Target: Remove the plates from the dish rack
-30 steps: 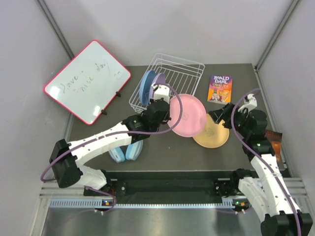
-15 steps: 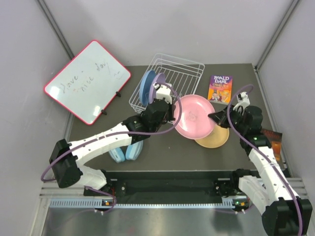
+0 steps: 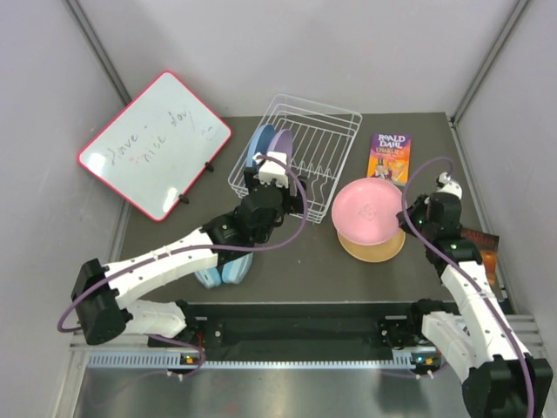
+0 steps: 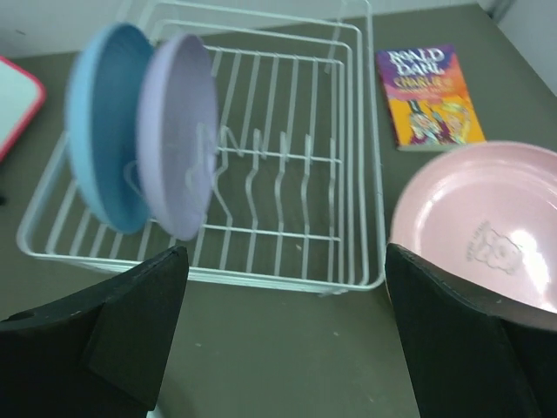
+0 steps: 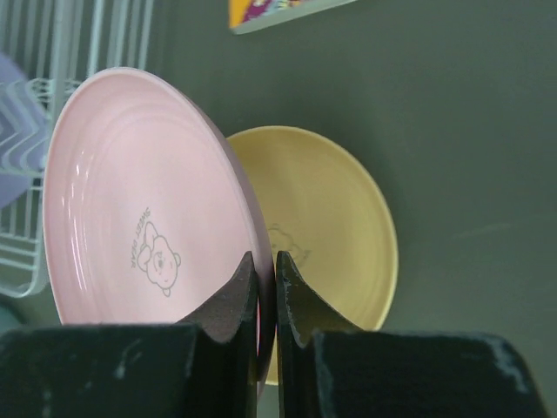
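Observation:
My right gripper (image 3: 407,214) (image 5: 263,259) is shut on the rim of the pink plate (image 3: 368,210) (image 5: 130,218), holding it tilted just above the orange-yellow plate (image 3: 376,250) (image 5: 335,222), which lies flat on the table. The blue plate (image 3: 258,144) (image 4: 97,131) and the purple plate (image 3: 280,142) (image 4: 178,131) stand upright at the left end of the white wire dish rack (image 3: 326,131) (image 4: 371,174). My left gripper (image 3: 265,178) (image 4: 285,261) is open and empty over bare table, just in front of the rack's near edge.
A Roald Dahl book (image 3: 389,157) (image 4: 428,94) lies right of the rack. A red-framed whiteboard (image 3: 157,144) leans at the back left. Light blue headphones (image 3: 222,270) lie under the left arm. A dark packet (image 3: 484,248) sits at the table's right edge.
My left gripper let go of the pink plate, opened and drew back left toward the rack. My right gripper shut on the plate's rim and carried it right, over the orange-yellow plate.

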You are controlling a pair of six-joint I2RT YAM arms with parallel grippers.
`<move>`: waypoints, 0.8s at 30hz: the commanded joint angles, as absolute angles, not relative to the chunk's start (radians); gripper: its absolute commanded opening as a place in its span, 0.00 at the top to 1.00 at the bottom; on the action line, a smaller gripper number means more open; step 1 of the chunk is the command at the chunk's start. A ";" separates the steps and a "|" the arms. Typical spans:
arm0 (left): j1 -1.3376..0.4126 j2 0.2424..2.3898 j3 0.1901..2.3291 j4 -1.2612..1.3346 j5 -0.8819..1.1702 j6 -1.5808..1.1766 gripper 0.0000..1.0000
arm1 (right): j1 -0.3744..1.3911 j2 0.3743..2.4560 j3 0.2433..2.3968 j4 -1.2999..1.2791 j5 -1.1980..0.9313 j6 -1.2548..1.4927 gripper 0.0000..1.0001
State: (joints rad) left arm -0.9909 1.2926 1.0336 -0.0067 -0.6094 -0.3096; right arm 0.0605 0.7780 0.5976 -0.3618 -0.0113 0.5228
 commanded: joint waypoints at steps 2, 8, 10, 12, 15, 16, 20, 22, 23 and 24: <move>-0.988 1.216 1.003 0.100 -0.807 -0.141 0.01 | 0.040 0.828 0.575 -0.339 0.140 0.522 1.00; -0.966 1.232 0.985 0.149 -0.842 -0.095 0.01 | 0.031 0.885 0.519 -0.264 0.152 0.526 1.00; -0.965 1.241 0.982 0.156 -0.842 -0.094 0.01 | 0.032 0.900 0.506 -0.247 0.152 0.526 1.00; -0.960 1.253 0.980 0.160 -0.841 -0.101 0.01 | 0.031 0.920 0.497 -0.227 0.141 0.523 1.00; -0.953 1.269 0.976 0.169 -0.836 -0.106 0.01 | 0.031 0.936 0.485 -0.210 0.117 0.515 0.77; -0.950 1.272 0.976 0.172 -0.835 -0.104 0.01 | 0.031 0.936 0.482 -0.210 0.115 0.514 0.66; -0.917 1.295 0.974 0.195 -0.809 -0.101 0.02 | 0.029 0.907 0.488 -0.227 0.109 0.499 0.18; -0.897 1.305 0.976 0.209 -0.793 -0.100 0.02 | 0.031 0.888 0.508 -0.262 0.127 0.488 0.12; -0.872 1.321 0.977 0.213 -0.782 -0.098 0.03 | 0.031 0.865 0.517 -0.281 0.136 0.480 0.11; -0.859 1.331 0.980 0.227 -0.763 -0.098 0.03 | 0.031 0.853 0.529 -0.320 0.162 0.476 0.09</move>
